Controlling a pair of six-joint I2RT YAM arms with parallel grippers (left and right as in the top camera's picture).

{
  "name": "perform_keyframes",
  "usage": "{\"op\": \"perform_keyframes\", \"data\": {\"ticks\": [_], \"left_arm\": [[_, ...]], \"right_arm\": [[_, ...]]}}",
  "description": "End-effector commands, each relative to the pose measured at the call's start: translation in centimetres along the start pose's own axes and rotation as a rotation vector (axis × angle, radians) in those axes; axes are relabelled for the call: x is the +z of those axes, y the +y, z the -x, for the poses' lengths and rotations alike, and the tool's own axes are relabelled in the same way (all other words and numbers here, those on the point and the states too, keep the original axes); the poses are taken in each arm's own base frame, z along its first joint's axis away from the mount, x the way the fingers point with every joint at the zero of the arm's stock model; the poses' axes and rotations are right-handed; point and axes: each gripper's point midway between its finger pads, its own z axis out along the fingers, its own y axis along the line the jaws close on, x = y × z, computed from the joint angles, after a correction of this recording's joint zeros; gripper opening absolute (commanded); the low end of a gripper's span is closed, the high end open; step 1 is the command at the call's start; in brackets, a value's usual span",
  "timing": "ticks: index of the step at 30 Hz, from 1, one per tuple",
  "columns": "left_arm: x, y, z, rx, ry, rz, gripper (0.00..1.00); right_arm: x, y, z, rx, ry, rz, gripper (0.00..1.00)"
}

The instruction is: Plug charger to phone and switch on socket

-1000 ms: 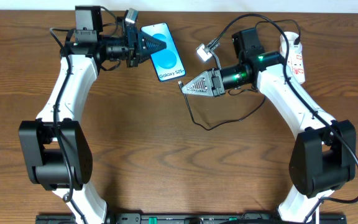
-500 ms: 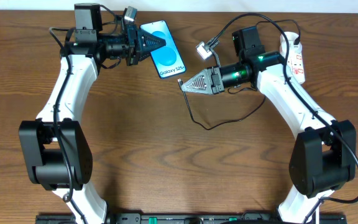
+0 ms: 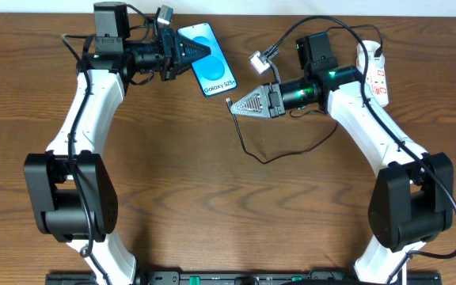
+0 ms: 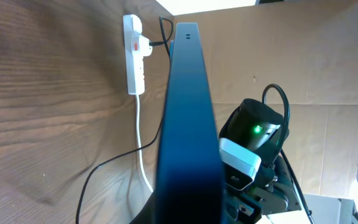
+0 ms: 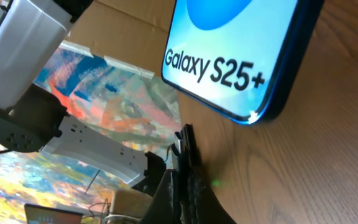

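Table point(image 3: 212, 206) brown wood, matt grain. Phone point(image 3: 215, 76) screen glossy. Socket point(image 4: 135, 68) smooth white plastic. Charger point(image 3: 264, 162) matt black.

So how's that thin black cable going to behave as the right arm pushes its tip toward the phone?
Probably floppy: the charger lies in a loose loop behind the right gripper, so the slack should trail freely. Only the short tip poking past its closed jaws looks stiff enough to push. Thin as it is, it likely won't tug much on the grip.
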Motion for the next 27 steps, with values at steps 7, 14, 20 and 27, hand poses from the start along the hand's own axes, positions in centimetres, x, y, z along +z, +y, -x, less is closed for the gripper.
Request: {"op": "perform_keyframes", "data": {"ticks": [7,14,20,27], "left_arm": [[-0.2,-1.5,0.1,0.068,0.017,-0.053,0.07],[-0.2,-1.6,0.2,0.059,0.015,-0.055,0.07],[-0.2,-1.6,0.1,0.06,0.018,-0.058,0.08],[-0.2,-1.9,0.1,0.076,0.023,-0.069,0.07]], "right_arm": [[0.7,0.7,-0.1,0.024,0.014,0.04,0.01],[0.6,1.0,0.1,0.023,0.011,0.058,0.01],[0.7,0.8,0.0,0.036,0.012,0.059,0.01],[0.1,0.5,-0.6,0.036,0.002,0.111,0.01]]}}
